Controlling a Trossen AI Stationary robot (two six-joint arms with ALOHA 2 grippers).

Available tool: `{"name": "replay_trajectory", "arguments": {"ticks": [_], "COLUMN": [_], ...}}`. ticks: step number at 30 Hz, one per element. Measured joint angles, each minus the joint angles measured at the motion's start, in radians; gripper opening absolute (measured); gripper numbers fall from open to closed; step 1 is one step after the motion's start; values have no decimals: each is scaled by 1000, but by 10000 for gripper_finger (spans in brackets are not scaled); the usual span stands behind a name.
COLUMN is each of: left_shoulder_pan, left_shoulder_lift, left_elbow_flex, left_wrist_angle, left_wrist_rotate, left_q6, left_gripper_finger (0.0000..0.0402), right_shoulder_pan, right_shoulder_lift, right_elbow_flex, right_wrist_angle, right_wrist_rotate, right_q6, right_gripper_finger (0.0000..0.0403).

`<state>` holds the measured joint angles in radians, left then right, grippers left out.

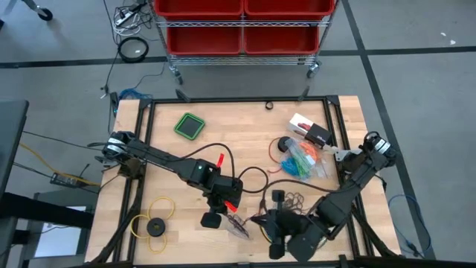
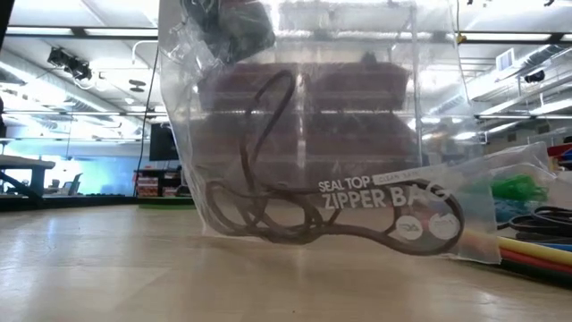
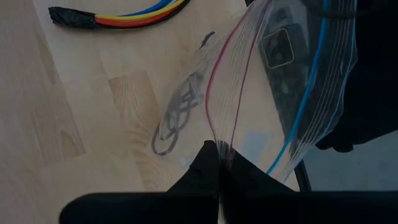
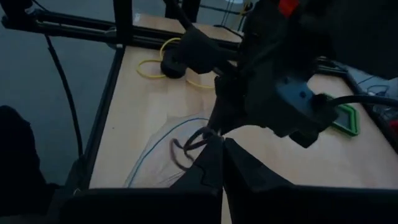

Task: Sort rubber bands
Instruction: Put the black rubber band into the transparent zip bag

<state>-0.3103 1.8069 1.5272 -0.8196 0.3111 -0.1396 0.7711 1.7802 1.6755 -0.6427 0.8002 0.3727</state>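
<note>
1. High view: both arms meet near the front edge of the desk (image 1: pixel 178 160), about mid-width. The left gripper (image 1: pixel 232 216) pinches a clear zipper bag (image 1: pixel 239 228); the right gripper is shut close by. A loose pile of dark rubber bands (image 1: pixel 291 199) lies just behind the right arm; coloured rubber bands (image 1: pixel 301 160) lie in a clear packet toward the right edge. A yellow ring (image 1: pixel 152 217) lies near the front-left corner.
2. Low view: the bag (image 2: pixel 304 134) stands upright on the desk, held from above, with dark purple bands (image 2: pixel 268 215) pooled at its bottom. Judgement: the left gripper's hold keeps the mouth accessible for sorting.
3. Left wrist view: left jaws are clenched on the bag's zip edge (image 3: pixel 217 118). The bands inside (image 3: pixel 177 115) show through the film.
4. Right wrist view: right jaws are shut above the bag, close to the left gripper (image 4: pixel 217 127).
</note>
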Motion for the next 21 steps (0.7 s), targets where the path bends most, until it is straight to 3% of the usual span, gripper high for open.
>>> {"name": "replay_trajectory", "arguments": {"ticks": [12, 21], "left_shoulder_pan": [0, 0], "left_shoulder_lift": [0, 0], "left_elbow_flex": [0, 0], "left_wrist_angle": [8, 10], "left_wrist_rotate": [0, 0], "left_q6": [2, 3], "left_gripper_finger": [1, 1], "right_shoulder_pan": [-44, -91], "right_shoulder_lift": [1, 1], "right_elbow_flex": [-113, -176], "right_wrist_angle": [280, 387], "right_wrist_rotate": [-120, -228], "right_q6": [-145, -175], "right_gripper_finger": [0, 0]}}
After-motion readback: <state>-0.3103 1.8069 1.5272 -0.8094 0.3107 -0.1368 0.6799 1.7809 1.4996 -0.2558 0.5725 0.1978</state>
